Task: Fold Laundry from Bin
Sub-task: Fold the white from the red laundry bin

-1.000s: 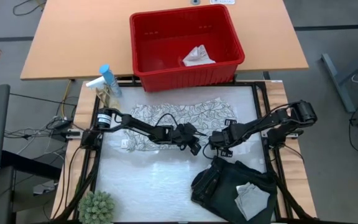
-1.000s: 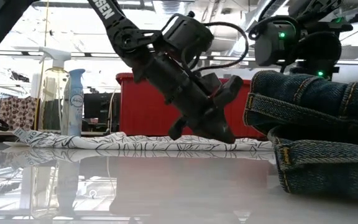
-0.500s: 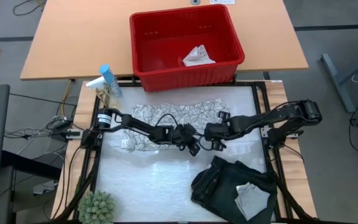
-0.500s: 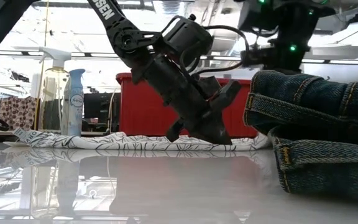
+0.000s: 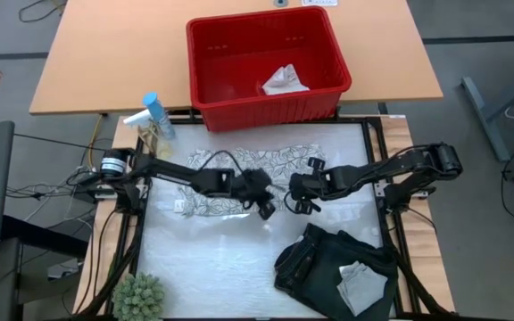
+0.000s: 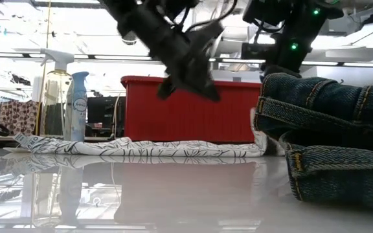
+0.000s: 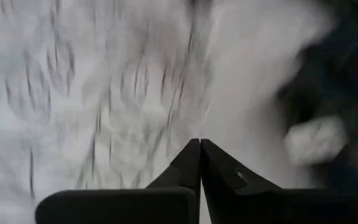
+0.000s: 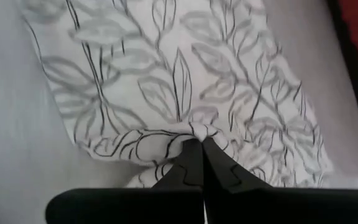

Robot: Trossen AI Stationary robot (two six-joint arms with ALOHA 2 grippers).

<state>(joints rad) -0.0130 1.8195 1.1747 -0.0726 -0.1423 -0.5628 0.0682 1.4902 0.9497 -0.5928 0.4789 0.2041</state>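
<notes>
The leaf-patterned cloth (image 5: 239, 169) lies mostly spread flat on the white table, just in front of the red bin (image 5: 266, 109). A small whitish cloth (image 5: 284, 80) lies inside the bin. A folded dark garment (image 5: 315, 263) rests at the near right with a pale cloth (image 5: 361, 283) on top. My left gripper (image 5: 264, 207) hangs shut and empty above the cloth's near edge, raised clear of it in the low view (image 6: 203, 87). My right gripper (image 5: 294, 194) is shut on the leaf-patterned cloth. My right gripper has a small pucker of the leaf-patterned cloth (image 8: 194, 132) gathered at its shut fingertips, close to one edge of the cloth. The fingers slant down onto it from the table's right. The cloth around the pucker is raised off the table; one layer or several, I cannot tell.
Two spray bottles (image 5: 153, 116) stand at the table's far left corner, and a small green plant (image 5: 139, 296) at the near left. The folded dark garment (image 6: 329, 142) fills the near right. A bare white surface lies in front of the cloth.
My left gripper has risen off the cloth and drawn back toward the table's left, staying shut. My right gripper has gone from beside the dark garment toward the far left over the leaf-patterned cloth and has tipped. The cloth's body has stayed flat.
</notes>
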